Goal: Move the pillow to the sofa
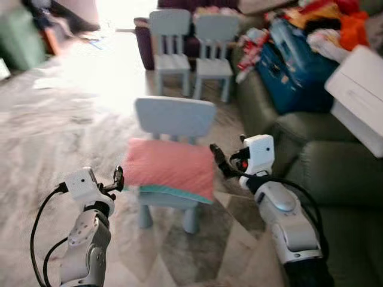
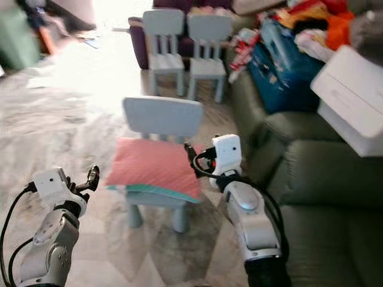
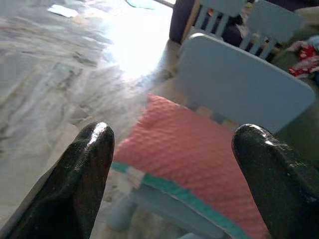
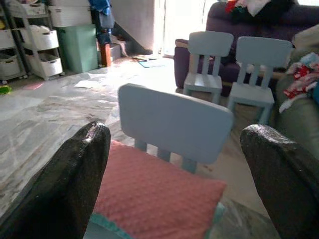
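The pillow [image 1: 169, 168] lies flat on the seat of the near chair [image 1: 174, 116], overhanging the seat edge. Its long axis runs side to side, across the line between the two sets of jaws. The left gripper [image 1: 118, 177] is still well short of the pillow's left end; its jaws are released, and the pillow lies ahead of and between them. The right gripper [image 1: 216, 156] is still well short of the pillow's right end, jaws likewise released, with the pillow ahead and below. Both arms are about equally near, one toward each end. The sofa [image 1: 335, 173] stands to the right of the right jaws, partly loaded with clothes [image 1: 326, 21] and a white box [image 1: 362, 89].
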### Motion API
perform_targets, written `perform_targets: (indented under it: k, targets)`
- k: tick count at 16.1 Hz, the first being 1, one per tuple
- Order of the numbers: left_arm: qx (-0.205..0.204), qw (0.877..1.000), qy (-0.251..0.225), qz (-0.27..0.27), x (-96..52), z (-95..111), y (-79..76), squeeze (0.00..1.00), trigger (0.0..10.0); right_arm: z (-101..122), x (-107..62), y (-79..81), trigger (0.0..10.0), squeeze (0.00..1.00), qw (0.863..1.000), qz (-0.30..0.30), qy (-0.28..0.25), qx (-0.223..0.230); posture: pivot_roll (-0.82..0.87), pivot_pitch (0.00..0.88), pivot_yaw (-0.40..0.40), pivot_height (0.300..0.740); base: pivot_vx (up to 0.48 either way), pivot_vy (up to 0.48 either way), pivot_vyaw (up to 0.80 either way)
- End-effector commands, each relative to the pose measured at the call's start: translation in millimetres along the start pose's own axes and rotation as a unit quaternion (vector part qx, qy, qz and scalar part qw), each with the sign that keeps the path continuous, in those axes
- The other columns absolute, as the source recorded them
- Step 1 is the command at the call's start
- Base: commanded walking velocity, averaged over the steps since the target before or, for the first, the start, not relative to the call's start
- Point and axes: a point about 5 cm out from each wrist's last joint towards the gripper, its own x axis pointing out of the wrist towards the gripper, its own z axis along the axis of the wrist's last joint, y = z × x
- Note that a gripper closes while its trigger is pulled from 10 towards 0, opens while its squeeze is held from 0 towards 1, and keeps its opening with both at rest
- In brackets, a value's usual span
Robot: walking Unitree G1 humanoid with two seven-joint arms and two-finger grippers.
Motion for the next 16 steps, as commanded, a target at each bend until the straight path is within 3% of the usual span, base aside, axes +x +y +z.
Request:
perform_targets:
  k: [1,9,14,16]
  targets:
    - [0.008,1.0,0.005,-0.001,-0.3,0,2.7,0.0,10.0,4,1.1,1.4,10.0,0.0,1.0,0.0,-0.007,0.002,-0.11,0.11,-0.036,0.74,0.0,0.48,0.0]
    - [0.023,1.0,0.011,0.003,1.2,-1,4.5,0.0,10.0,3,1.0,-0.4,10.0,0.0,1.0,-0.007,-0.005,-0.003,-0.12,0.109,-0.032,0.74,0.0,0.459,0.0]
    - [0.053,0.998,-0.008,-0.015,9.5,8,-3.2,0.0,10.0,3,3.1,-6.3,10.0,0.0,0.999,-0.034,0.001,-0.014,-0.12,0.109,-0.029,0.74,0.0,0.052,0.0]
    - [0.032,0.999,-0.011,-0.027,11.6,12,-2.9,0.0,10.0,5,3.7,-4.5,10.0,0.0,0.999,-0.036,-0.014,-0.016,-0.12,0.108,-0.028,0.74,0.0,0.0,0.0]
